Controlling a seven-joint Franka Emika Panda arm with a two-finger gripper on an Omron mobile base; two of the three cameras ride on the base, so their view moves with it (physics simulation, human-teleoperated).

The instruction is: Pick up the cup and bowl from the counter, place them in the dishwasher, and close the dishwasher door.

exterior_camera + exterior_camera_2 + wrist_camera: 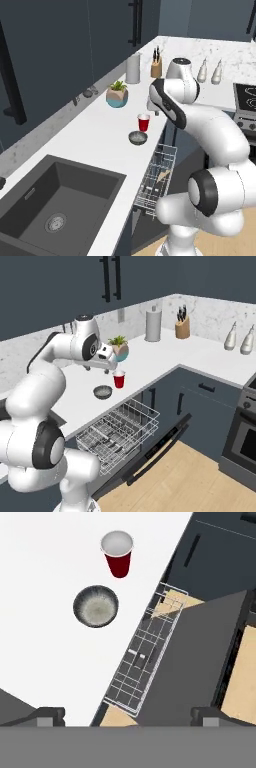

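The red cup [143,122] [119,379] [117,554] stands upright on the white counter [95,135] near its front edge. The dark grey bowl [137,137] [103,391] [96,606] sits just beside it, apart from it. My gripper [127,717] [106,368] hovers above both, over the counter's edge, open and holding nothing. Below the edge, the dishwasher's white wire rack [157,177] [117,433] [142,657] is pulled out. The dishwasher door [150,453] [195,662] hangs folded down and open.
A dark sink [55,200] lies to the left. Behind the cup stand a teal plant pot [117,95] [120,348], a paper towel roll [133,68] and a knife block [156,67]. The oven [245,431] is at the right, past the corner cabinets.
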